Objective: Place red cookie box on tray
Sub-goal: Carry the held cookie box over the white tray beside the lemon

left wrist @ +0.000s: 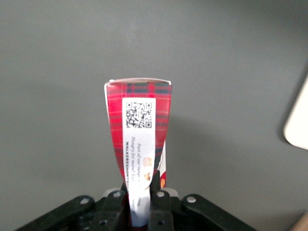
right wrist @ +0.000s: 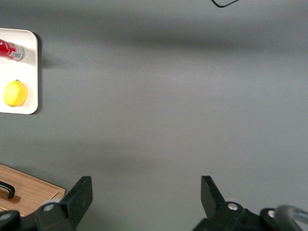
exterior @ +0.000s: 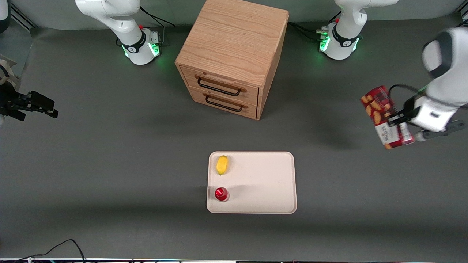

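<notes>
The red cookie box (exterior: pixel 384 116) hangs in the air above the table toward the working arm's end, tilted, with cookie pictures on its side and a white label at its lower end. My gripper (exterior: pixel 396 122) is shut on the box near that labelled end. In the left wrist view the box (left wrist: pixel 139 130) stands out from between the black fingers (left wrist: pixel 161 204), showing a white strip with a QR code. The cream tray (exterior: pixel 267 182) lies flat on the table nearer to the front camera, well apart from the box; one corner of the tray (left wrist: pixel 298 122) shows in the wrist view.
A yellow lemon (exterior: pixel 222 164) and a small round red can (exterior: pixel 221 194) sit on the tray along its edge toward the parked arm. A wooden drawer cabinet (exterior: pixel 234 54) with two black handles stands farther from the camera than the tray.
</notes>
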`<state>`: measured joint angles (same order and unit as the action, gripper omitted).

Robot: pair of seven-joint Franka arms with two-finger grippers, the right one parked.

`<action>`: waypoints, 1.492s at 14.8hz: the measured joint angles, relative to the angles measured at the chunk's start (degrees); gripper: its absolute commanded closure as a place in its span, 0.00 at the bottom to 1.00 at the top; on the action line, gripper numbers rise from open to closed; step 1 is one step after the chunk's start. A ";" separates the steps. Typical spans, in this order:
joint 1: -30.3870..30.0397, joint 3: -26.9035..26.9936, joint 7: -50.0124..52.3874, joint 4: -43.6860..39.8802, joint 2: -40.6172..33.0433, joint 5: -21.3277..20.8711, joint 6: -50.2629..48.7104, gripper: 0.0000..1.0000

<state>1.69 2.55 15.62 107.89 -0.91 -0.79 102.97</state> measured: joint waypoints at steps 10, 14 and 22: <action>1.34 -10.68 12.48 -23.46 8.87 0.09 -15.19 1.00; 3.36 -20.69 29.49 -33.43 21.22 -1.93 -14.41 1.00; 11.70 -21.75 39.50 -46.56 41.64 -7.28 -0.86 1.00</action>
<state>13.39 -19.20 55.11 61.33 40.72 -8.08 102.11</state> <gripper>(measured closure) 0.846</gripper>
